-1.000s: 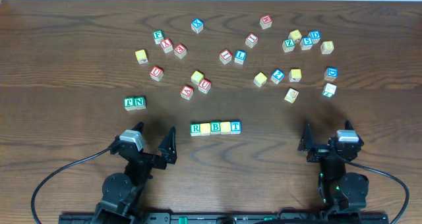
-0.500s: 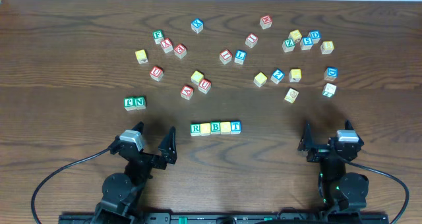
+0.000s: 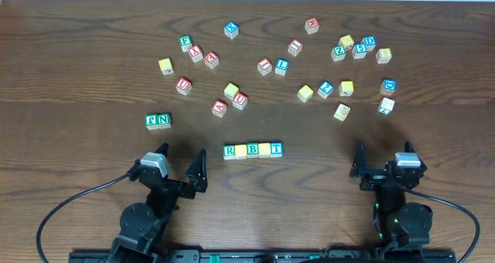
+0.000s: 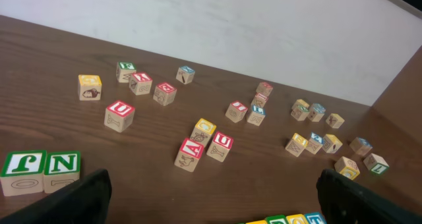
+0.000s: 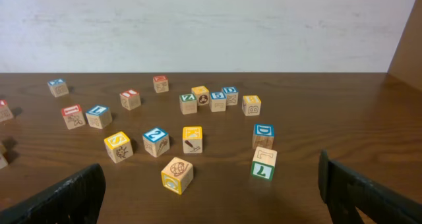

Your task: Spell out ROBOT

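ROBOT cubes [image 3: 253, 150] in row, L claw [image 3: 180, 161] agape raised, R claw [image 3: 383, 155] same

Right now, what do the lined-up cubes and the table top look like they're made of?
Lined-up cubes: probably wood with a matte finish. A similar loose cube seen closer shows pale tan faces with painted coloured frames.
Table top: dark brown wood or wood-look laminate, can't tell which. It has long streaky grain and a faint sheen.
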